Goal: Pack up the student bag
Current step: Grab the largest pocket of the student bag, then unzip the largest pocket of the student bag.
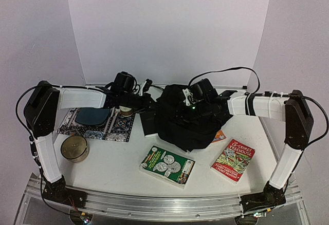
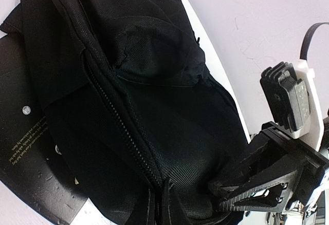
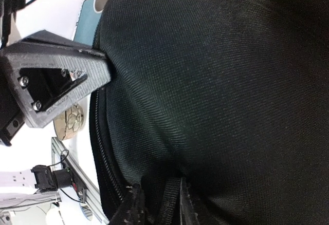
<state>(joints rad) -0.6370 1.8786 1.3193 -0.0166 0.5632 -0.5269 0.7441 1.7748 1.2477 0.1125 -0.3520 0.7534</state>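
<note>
Black student bag [image 1: 185,127] fabric is pinched in my right gripper [image 1: 191,103], centre frame. The left gripper [image 1: 141,101] pinches it too. A slip could collapse the opening.

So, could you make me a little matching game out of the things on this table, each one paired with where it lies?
Things:
1. large soft black fabric backpack
2. green book with coins on its cover
3. red book titled 13-Storey Treehouse
4. round gold metal tin

Places:
A. front right
B. middle of the table
C. front left
D. front centre

Pairs: 1-B, 2-D, 3-A, 4-C
</note>
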